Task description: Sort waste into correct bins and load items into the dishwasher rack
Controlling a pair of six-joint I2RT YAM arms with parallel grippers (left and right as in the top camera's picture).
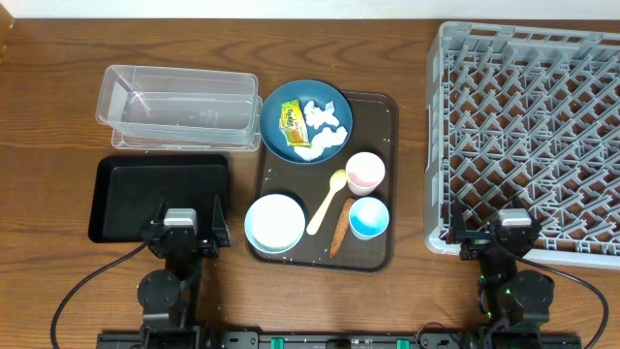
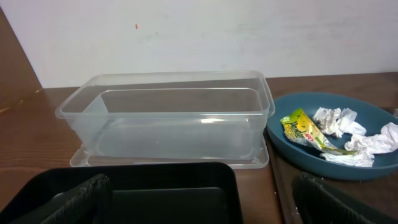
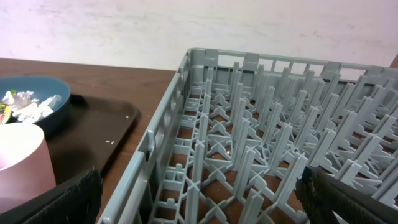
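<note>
The dark blue plate (image 1: 291, 94) holds the yellow-green wrapper (image 1: 291, 118) and crumpled tissue (image 1: 327, 128). Below it lie the pink cup (image 1: 365, 172), blue cup (image 1: 369, 218), light blue bowl (image 1: 275, 223), spoon (image 1: 326, 202) and carrot stick (image 1: 340, 233). The clear tub (image 1: 179, 107) and black tray (image 1: 160, 194) sit at the left, the grey rack (image 1: 528, 136) at the right. My left gripper (image 1: 184, 233) is open over the black tray's (image 2: 155, 186) near edge. My right gripper (image 1: 509, 233) is open over the rack's (image 3: 261, 143) near left corner. Both hold nothing.
A dark brown serving tray (image 1: 383, 126) carries the dishes, with white rice specks scattered on it. The tub (image 2: 168, 118) stands on its lid against the plate's left side. A white wall runs behind the table.
</note>
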